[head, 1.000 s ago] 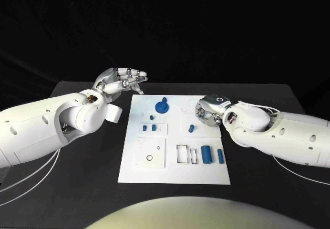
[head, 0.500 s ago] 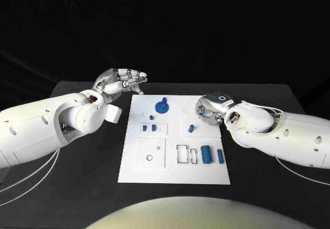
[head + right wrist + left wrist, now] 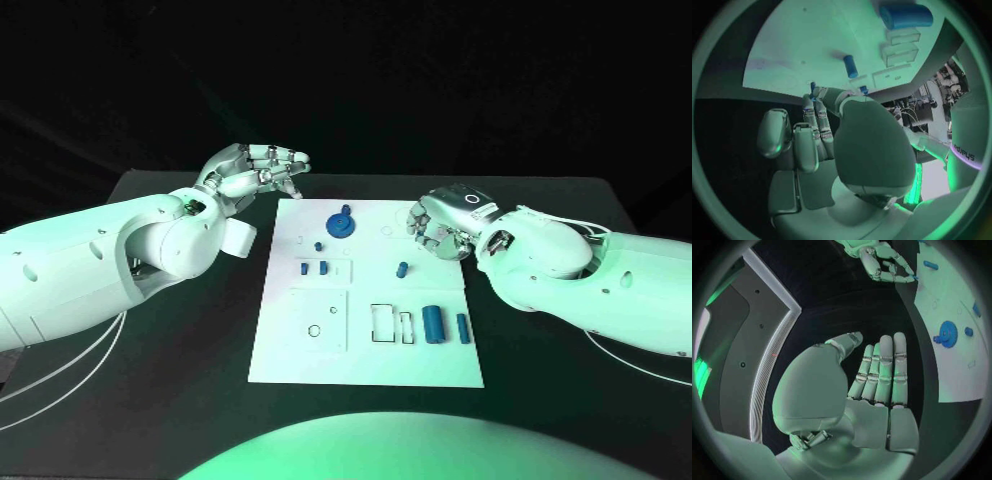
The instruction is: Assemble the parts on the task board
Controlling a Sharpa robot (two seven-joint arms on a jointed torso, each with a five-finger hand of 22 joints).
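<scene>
Right hand point(image 3: 440, 228) hovering with small blue part in fingertips, fingers loosely curled, just beside small upright blue peg point(image 3: 402, 268) on board point(image 3: 368, 360), nearer than left hand point(image 3: 260, 172).

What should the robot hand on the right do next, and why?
Probably the right robot hand should carry the small blue part to its place on the board. That hand hovers at the task board's right edge holding a small blue part, and the parts are to be assembled on the board.
</scene>
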